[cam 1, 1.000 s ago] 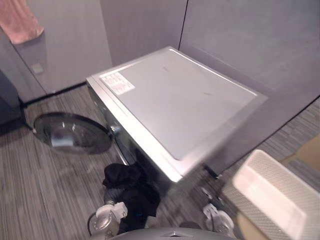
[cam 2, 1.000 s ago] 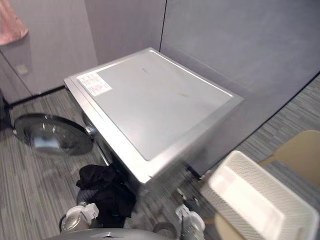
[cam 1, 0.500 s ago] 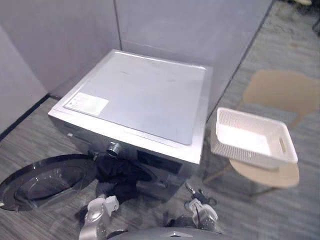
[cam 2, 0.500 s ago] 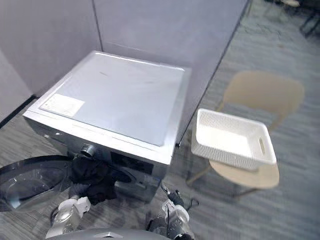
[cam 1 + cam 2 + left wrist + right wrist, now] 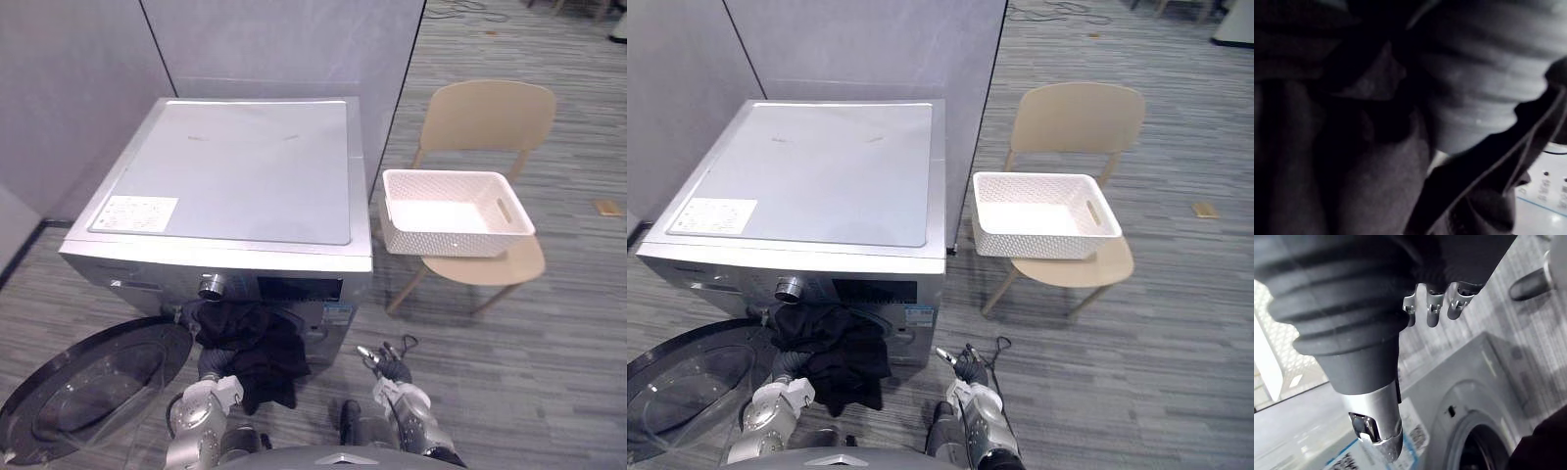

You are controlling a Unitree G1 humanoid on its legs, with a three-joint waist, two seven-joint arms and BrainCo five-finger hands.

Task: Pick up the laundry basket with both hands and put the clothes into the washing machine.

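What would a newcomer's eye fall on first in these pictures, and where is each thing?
The silver washing machine stands in the middle, its round door swung open at the lower left, with black clothes held in front of it by the robot's left hand. To its right, an empty white laundry basket sits on a beige chair.

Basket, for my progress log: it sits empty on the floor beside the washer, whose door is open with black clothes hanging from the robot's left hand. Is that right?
Not quite: in the left eye view the empty basket sits on the chair, not the floor. The rest holds: the washer beside it has its door open, black clothes hanging from the robot's left hand.
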